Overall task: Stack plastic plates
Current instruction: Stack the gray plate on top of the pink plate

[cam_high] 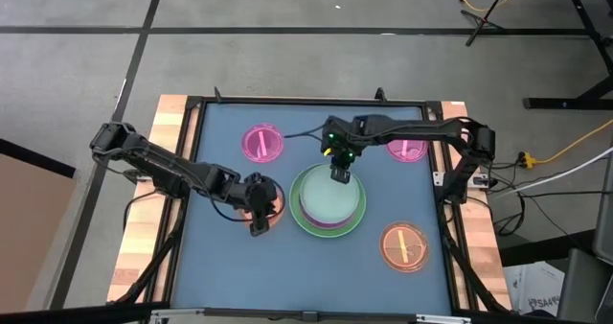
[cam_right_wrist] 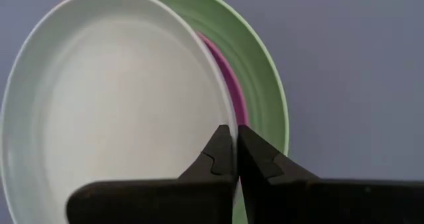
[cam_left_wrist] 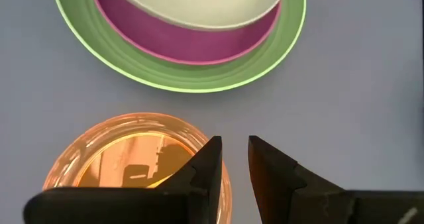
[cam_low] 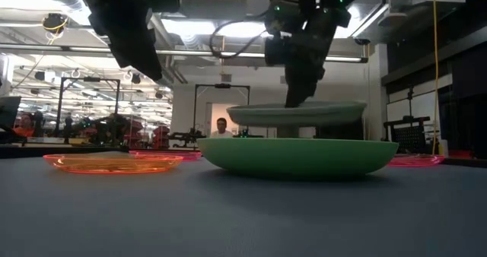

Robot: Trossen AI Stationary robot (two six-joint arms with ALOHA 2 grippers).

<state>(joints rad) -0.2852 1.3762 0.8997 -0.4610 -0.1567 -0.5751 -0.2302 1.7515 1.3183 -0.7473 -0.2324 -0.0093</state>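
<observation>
The large green plate [cam_high: 328, 226] sits mid-table with the magenta plate [cam_left_wrist: 199, 45] inside it. My right gripper [cam_high: 340, 175] is shut on the pale blue-grey plate [cam_right_wrist: 112, 105], which sits level over those two [cam_low: 297, 114]. My left gripper [cam_left_wrist: 235, 159] is open at a small orange plate [cam_left_wrist: 126, 161] lying flat just left of the stack. One finger stands over that plate's rim and the other outside it; whether they touch it I cannot tell. Two pink plates [cam_high: 261, 143] [cam_high: 406, 149] and a second orange plate [cam_high: 404, 246] lie flat on the mat. My right gripper pinches the pale plate's rim [cam_right_wrist: 228, 121] on its far side, one finger inside the plate and one outside. The fingers come from above, pointing down. The plate stays level, offset from the magenta plate; whether it rests on it I cannot tell.
The blue mat [cam_high: 220, 257] has a raised dark frame around it. One pink plate lies far left of the stack, one far right under the right arm, and the second orange plate near right. Free mat lies near left and in front of the stack.
</observation>
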